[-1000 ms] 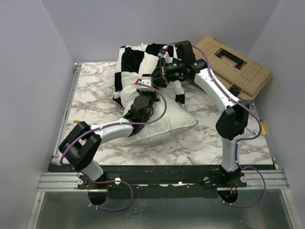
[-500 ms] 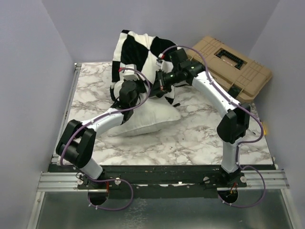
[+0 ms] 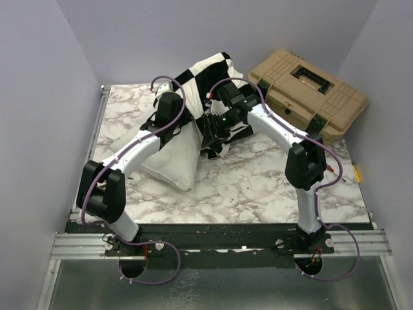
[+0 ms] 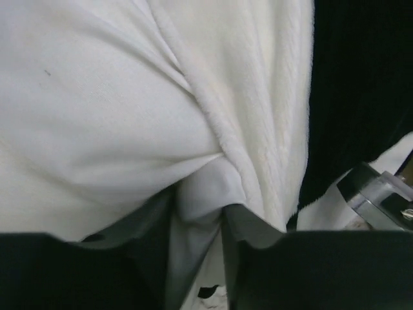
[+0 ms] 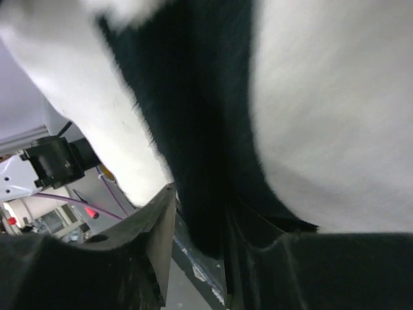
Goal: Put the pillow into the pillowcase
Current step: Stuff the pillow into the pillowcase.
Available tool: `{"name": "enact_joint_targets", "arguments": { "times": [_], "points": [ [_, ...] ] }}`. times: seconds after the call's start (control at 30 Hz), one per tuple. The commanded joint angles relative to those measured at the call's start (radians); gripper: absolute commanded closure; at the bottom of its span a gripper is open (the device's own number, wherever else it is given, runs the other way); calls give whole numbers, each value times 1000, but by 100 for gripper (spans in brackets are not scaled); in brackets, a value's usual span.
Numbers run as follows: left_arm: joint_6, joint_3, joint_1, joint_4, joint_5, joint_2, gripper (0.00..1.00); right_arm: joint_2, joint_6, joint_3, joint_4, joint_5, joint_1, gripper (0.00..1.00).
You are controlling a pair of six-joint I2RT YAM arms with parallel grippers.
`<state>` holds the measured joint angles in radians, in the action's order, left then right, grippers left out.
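Observation:
The white pillow (image 3: 171, 158) leans up on the left half of the table, its upper part inside the checked pillowcase (image 3: 216, 68), which bunches up at the back. My left gripper (image 3: 188, 121) presses into the bundle from the left. Its jaws stand a little apart, with a loose fold of smooth white pillow (image 4: 97, 129) between them (image 4: 198, 219), beside the plush pillowcase (image 4: 258, 97). My right gripper (image 3: 211, 131) is at the bundle's right side. Its jaws are also parted (image 5: 197, 219); a black strip of pillowcase (image 5: 193, 129) hangs between them, off the left finger.
A tan plastic toolbox (image 3: 310, 90) sits at the back right corner. The marble table (image 3: 258, 181) shows bare in front of and to the right of the bundle. Grey walls close in the left, back and right sides.
Both arms moved lower, tipping the pillow up from lying flat to leaning on end. Both grippers' jaws have parted from a tight pinch on the fabric.

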<state>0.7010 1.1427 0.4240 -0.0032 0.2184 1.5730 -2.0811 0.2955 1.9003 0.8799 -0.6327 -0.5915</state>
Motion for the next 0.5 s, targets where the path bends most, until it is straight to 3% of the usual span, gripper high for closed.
{"name": "enact_joint_targets", "arguments": {
  "times": [0.0,0.13,0.23,0.37,0.47],
  "points": [
    [-13,235,-61,-266,-125,52,41,19,58,29,-1,23,-24,58],
    [-76,409,-75,-630,-75,62,25,-29,69,247,98,113,-12,32],
    [-110,449,-91,-849,8,24,15,-47,78,374,173,175,5,19],
    [-76,324,-200,-1027,12,-84,8,-22,83,408,218,235,15,9],
    [-63,156,-311,-1051,-64,-185,6,16,68,350,238,264,15,3]
  ]
}}
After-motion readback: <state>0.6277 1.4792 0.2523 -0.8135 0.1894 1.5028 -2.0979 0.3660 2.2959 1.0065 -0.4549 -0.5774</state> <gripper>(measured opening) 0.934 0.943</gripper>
